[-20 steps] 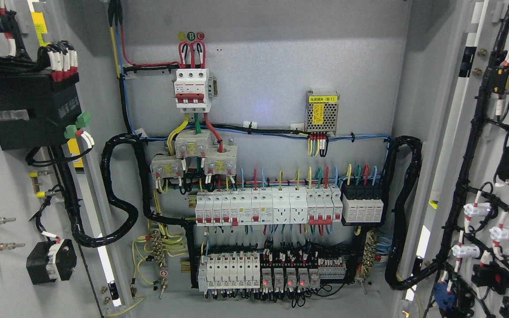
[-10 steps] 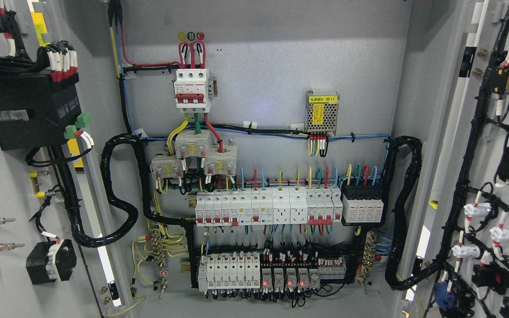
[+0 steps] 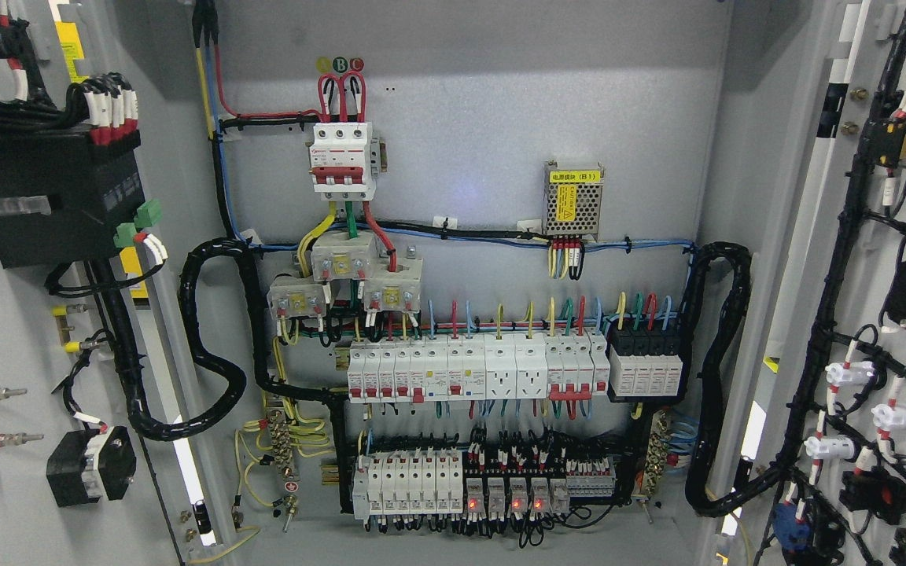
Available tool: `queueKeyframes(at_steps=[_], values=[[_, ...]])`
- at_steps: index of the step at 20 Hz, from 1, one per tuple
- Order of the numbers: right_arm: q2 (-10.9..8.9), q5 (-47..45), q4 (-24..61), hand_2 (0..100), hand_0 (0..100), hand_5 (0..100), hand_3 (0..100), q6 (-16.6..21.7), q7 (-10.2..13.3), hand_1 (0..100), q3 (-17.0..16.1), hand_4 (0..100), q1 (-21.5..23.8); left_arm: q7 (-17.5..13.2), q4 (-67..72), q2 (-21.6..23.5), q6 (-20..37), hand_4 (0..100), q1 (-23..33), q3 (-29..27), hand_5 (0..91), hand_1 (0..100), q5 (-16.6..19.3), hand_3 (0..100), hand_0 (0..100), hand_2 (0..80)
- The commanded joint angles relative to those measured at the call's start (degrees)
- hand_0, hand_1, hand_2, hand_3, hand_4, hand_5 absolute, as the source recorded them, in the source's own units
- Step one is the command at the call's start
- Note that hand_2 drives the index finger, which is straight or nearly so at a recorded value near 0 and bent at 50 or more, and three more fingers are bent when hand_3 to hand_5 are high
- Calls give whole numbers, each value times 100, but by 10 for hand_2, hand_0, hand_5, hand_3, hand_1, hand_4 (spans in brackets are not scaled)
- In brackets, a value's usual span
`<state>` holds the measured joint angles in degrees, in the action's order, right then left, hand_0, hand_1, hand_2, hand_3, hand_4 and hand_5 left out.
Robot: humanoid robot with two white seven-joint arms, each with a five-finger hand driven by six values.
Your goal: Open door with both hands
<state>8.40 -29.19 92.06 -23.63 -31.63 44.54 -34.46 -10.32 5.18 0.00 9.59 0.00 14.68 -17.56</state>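
A grey electrical cabinet stands with both doors swung wide. The left door (image 3: 5, 330) shows its inner face at the left edge, with black modules and wiring on it. The right door (image 3: 878, 259) shows its inner face at the right edge, with black cable looms and white connectors. Between them the back panel (image 3: 484, 141) carries a red and white main breaker (image 3: 341, 161), rows of white breakers (image 3: 473, 371) and relays with red lights (image 3: 508, 497). Neither of my hands nor arms shows in the head view.
Thick black cable bundles loop at the left hinge side (image 3: 213, 338) and the right hinge side (image 3: 724, 377). A small metal power supply (image 3: 572, 200) with a yellow label sits on the panel at the upper right.
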Motion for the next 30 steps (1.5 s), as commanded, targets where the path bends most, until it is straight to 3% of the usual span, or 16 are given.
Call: queueKeyframes(at_steps=[1, 2, 5, 7, 10, 12, 13, 16, 18, 21, 23, 27, 30], values=[[-442, 19, 277, 0, 202, 0, 0, -28, 8, 122, -603, 0, 641, 4, 1, 106, -1, 0, -176, 0, 0, 0, -2, 0, 0, 0], [-670, 27, 338, 0, 202, 0, 0, -11, 16, 122, -813, 0, 773, 4, 1, 106, -1, 0, -176, 0, 0, 0, 7, 0, 0, 0], [-1093, 27, 392, 0, 202, 0, 0, 33, 51, 122, -1691, 0, 1300, 4, 1, 97, -1, 0, -176, 0, 0, 0, -2, 0, 0, 0], [-1357, 27, 479, 0, 201, 0, 0, 147, 226, 123, -2123, 0, 1651, 4, 1, 97, -1, 0, -176, 0, 0, 0, 7, 0, 0, 0], [-1595, 36, 593, 0, 201, 0, 0, 761, 613, 123, -2546, 0, 2310, 4, 1, 97, -1, 0, -176, 0, 0, 0, -2, 0, 0, 0], [-1981, 36, 716, 0, 201, 0, 0, 1139, 763, 122, -2739, 0, 2688, 4, 1, 97, -1, 0, -176, 0, 0, 0, 7, 0, 0, 0], [-2061, 36, 795, 0, 201, 0, 0, 1271, 807, 122, -2836, 0, 2881, 4, 1, 97, -1, 0, -176, 0, 0, 0, 7, 0, 0, 0], [-2140, 45, 1164, 0, 201, 0, 0, 1562, 921, 122, -3073, 0, 3567, 4, 1, 97, -1, 0, -176, 0, 0, 0, 7, 0, 0, 0], [-2202, 45, 1340, 0, 201, 0, 0, 1702, 948, 123, -3398, 0, 4006, 4, -17, 79, 7, 0, -228, 0, 0, 0, 7, 0, 0, 0], [-2237, 36, 1569, 0, 201, 0, 0, 2132, 948, 123, -3627, 0, 4455, -5, -664, 175, 199, 0, -291, 9, 0, 0, 7, 0, 0, 0], [-2264, 45, 1788, 0, 201, 0, 0, 2388, 948, 122, -3777, 0, 4736, 4, -1899, 464, 393, 0, -11, 0, 0, 0, 7, 0, 0, 0], [-2272, 89, 2324, 0, 201, 0, 0, 2556, 948, 123, -4066, 0, 5194, 4, -5379, 729, 315, 0, 1140, -157, 0, 0, 16, 0, 0, 0], [-2264, 80, 2728, 0, 201, 0, 0, 2740, 948, 123, -4400, 0, 5388, -5, -7140, 564, 297, 0, 1494, -955, 0, 0, -19, 0, 0, 0]])
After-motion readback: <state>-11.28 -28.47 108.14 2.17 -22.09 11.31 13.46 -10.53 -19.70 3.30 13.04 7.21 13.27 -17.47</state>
